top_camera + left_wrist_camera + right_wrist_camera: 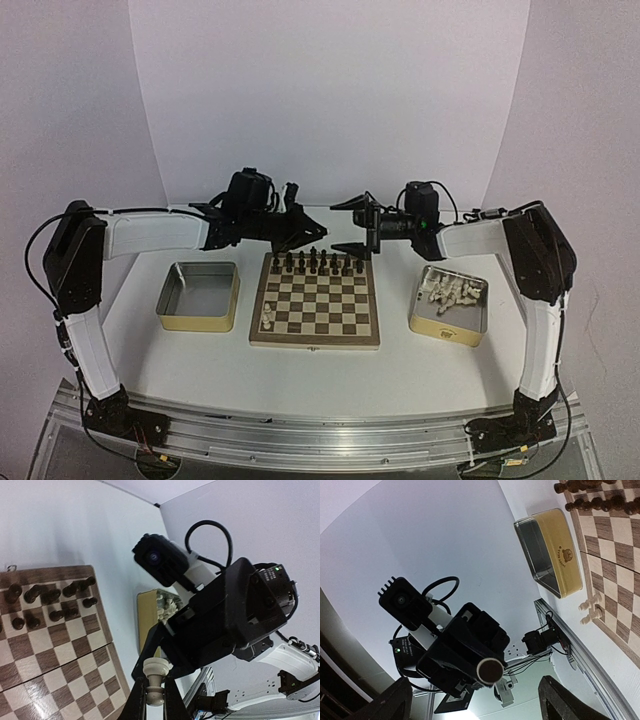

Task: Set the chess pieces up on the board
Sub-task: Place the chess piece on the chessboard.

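A: Where do your grippers stand?
B: Your left gripper (318, 232) pinches one cream-white chess piece (155, 672) near the board's (315, 338) far edge. Your right gripper (348, 227) faces it, fingers spread wide and holding nothing.
A: And the other white pieces (452, 292)?
B: Most lie in the right tin (447, 330); two stand at the board's near-left corner.

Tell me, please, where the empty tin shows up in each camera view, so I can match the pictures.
Top external: the empty tin sits left of centre, just left of the board.
Left wrist: not in it; the other tin there holds white pieces.
Right wrist: upper right, its yellow side showing, beside the board.
Shared landmark: the board, visible in all three views.
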You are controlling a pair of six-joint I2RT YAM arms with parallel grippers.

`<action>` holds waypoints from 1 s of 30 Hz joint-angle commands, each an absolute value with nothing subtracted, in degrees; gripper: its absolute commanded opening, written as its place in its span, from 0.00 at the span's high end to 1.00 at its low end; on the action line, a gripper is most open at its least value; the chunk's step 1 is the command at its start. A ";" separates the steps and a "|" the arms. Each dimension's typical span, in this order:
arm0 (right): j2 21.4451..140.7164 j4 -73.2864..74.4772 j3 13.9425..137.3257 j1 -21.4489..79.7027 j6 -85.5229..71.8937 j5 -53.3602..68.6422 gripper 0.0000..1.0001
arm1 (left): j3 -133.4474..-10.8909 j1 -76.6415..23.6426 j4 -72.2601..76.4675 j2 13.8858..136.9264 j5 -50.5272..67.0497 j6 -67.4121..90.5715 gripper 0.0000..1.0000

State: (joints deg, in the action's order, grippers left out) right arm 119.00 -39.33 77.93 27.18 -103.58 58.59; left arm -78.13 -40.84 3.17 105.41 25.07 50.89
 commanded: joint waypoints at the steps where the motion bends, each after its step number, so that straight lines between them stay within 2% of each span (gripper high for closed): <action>1: 114.43 -38.62 75.22 25.37 -101.54 59.83 0.12 | -86.49 -40.24 -18.49 101.05 25.50 44.73 1.00; 4: 111.37 -27.45 75.74 24.48 -93.42 60.08 0.10 | -91.41 -40.27 -30.75 102.09 25.42 41.19 1.00; 8: 108.23 5.54 83.77 24.03 -70.48 56.02 0.09 | -97.40 -40.71 -42.91 106.04 24.97 37.24 1.00; 11: 107.75 24.99 90.87 23.99 -55.86 48.62 0.08 | -99.60 -41.76 -47.09 108.44 22.38 36.07 1.00; 17: 105.10 48.56 97.48 23.80 -41.80 24.17 0.14 | -107.77 -46.15 -58.98 116.06 12.04 32.83 1.00; 22: 102.91 55.29 99.53 23.47 -35.73 9.98 0.12 | -110.47 -48.09 -63.14 120.08 8.20 32.56 1.00; 30: 103.06 57.42 100.46 23.29 -33.63 7.49 0.11 | -109.90 -48.82 -66.42 121.97 3.83 32.66 1.00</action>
State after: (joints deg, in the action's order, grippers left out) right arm 104.86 53.64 98.17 23.38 -36.88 11.37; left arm -107.65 -48.97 -63.07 121.89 8.50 33.54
